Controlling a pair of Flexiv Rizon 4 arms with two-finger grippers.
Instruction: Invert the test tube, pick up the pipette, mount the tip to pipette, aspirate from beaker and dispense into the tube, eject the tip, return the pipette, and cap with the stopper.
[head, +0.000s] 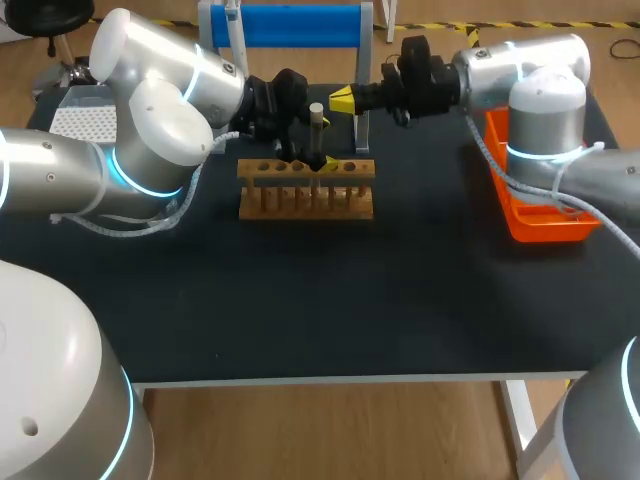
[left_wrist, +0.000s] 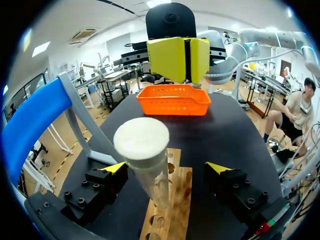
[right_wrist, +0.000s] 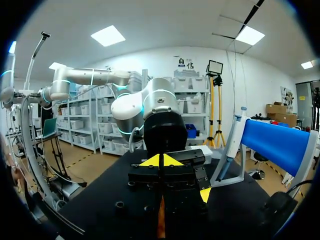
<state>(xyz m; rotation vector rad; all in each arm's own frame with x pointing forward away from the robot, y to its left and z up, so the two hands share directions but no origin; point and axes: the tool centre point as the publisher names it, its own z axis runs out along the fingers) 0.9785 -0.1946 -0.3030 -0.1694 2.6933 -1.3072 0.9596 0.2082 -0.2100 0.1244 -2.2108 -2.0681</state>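
- The black table (head: 300, 300) carries everything here.
- The blue pipette stand (head: 290, 22) is at the far edge, near the middle, and the pipette (right_wrist: 234, 137) hangs on it.
- The orange basket (head: 545, 235) lies on the right side of the table.
- The wooden rack (head: 305, 190) sits in the middle, nearer than the stand.
- My left gripper (left_wrist: 166, 167) is down at the rack with its fingers spread wide, one on each side of the test tube (left_wrist: 150, 180). One finger is just beside the glass and the other is well apart from it.
- My right gripper (left_wrist: 186, 60) hangs just right of the tube's top, its yellow tips pressed together.
- The test tube stands upright in a hole of the rack.
- The white stopper (left_wrist: 141, 137) sits on the tube's top.
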